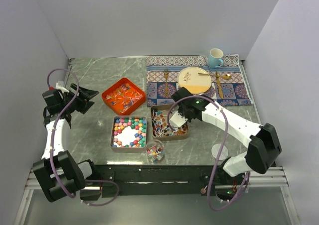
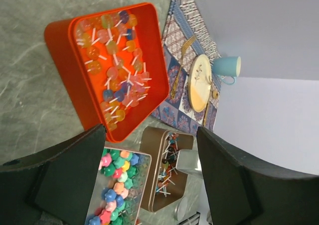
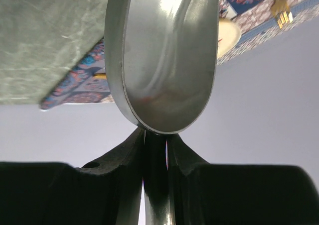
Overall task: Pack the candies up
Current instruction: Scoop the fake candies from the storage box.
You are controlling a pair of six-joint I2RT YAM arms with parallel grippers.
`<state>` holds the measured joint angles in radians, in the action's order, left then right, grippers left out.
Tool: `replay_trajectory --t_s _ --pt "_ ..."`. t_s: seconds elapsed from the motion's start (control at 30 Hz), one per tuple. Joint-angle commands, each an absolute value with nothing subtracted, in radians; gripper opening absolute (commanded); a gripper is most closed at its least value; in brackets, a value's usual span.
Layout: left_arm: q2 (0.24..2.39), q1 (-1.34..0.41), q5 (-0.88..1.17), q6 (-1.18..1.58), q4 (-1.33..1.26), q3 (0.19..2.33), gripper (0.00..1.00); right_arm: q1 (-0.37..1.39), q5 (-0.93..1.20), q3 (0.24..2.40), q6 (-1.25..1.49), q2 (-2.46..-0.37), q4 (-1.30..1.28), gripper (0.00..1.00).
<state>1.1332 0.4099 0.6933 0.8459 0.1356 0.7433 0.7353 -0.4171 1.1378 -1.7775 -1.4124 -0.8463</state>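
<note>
Clamping the metal scoop [image 3: 162, 60] by its handle, the right gripper [image 3: 156, 135] hangs over the brown tin [image 1: 152, 123] of lollipops near the table's [image 1: 94, 85] front edge; the scoop's inside is hidden. The left gripper [image 2: 149, 135] gapes wide, empty.

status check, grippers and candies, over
Left gripper open, empty, hovering far left. Right gripper shut on metal scoop, over brown tin of lollipops. Nothing blocking the small clear jar.

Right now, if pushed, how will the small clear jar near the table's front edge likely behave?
The clear jar looks rigid, probably glass, so likely fragile and slippery to pinch. Standing upright on the smooth table with candies inside, it would probably slide rather than tip.
</note>
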Motion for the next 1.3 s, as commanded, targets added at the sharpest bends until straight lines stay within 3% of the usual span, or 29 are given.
replay_trajectory --t_s 0.0,0.23,0.47,0.97,1.13,1.27 --pt "1.121 0.408 0.666 0.810 0.100 0.718 0.80 0.716 -0.408 1.140 -1.959 -1.457 -0.721 0.00" --pt "1.103 0.422 0.658 0.785 0.115 0.701 0.80 0.701 -0.354 1.224 -2.026 -1.584 -0.759 0.00" --pt "1.088 0.445 0.647 0.775 0.138 0.680 0.80 0.715 -0.273 1.175 -2.109 -1.626 -0.683 0.00" --pt "1.129 0.491 0.624 0.770 0.141 0.687 0.80 0.764 -0.025 0.933 -2.278 -1.500 -0.646 0.00" --pt "1.134 0.502 0.614 0.761 0.143 0.689 0.80 0.762 0.057 0.894 -2.141 -1.546 -0.516 0.00" --pt "1.138 0.512 0.604 0.736 0.172 0.698 0.80 0.782 0.034 0.836 -1.962 -1.632 -0.272 0.00"
